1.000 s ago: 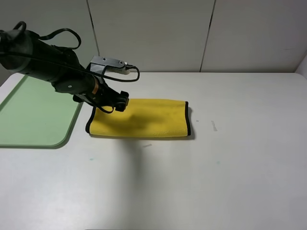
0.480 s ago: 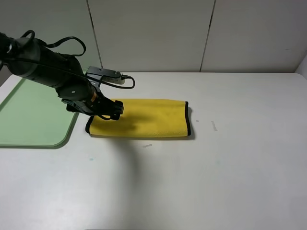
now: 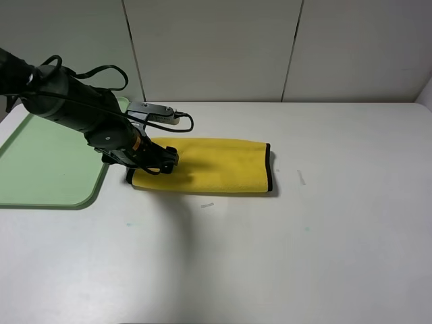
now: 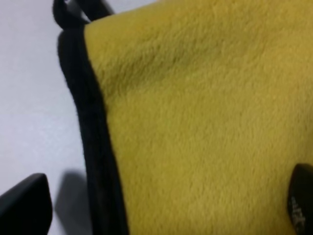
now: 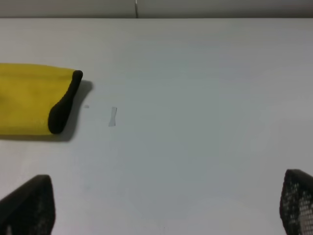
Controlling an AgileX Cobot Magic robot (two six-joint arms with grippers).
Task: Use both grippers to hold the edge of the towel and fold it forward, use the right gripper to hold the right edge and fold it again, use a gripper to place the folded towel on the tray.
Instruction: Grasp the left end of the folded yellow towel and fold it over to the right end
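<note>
Since towel (image 3: 216,165) lies as long strip on worktop (image 3: 304,256), just beside tray (image 3: 40,169), first fold looks done imo. Second fold not evident, tray drop not done. Left gripper (image 3: 165,160) jaws apart, straddling edge (image 4: 95,147) at towel's left end. Right gripper (image 5: 161,205) jaws apart over worktop, off towel.

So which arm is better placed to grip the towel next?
Left. The left gripper is open astride the black edge of the towel, beside the tray; the right gripper is open, well away.

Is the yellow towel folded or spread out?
Folded: the towel lies as a narrow strip, and its black-trimmed end looks rounded and doubled over.
</note>
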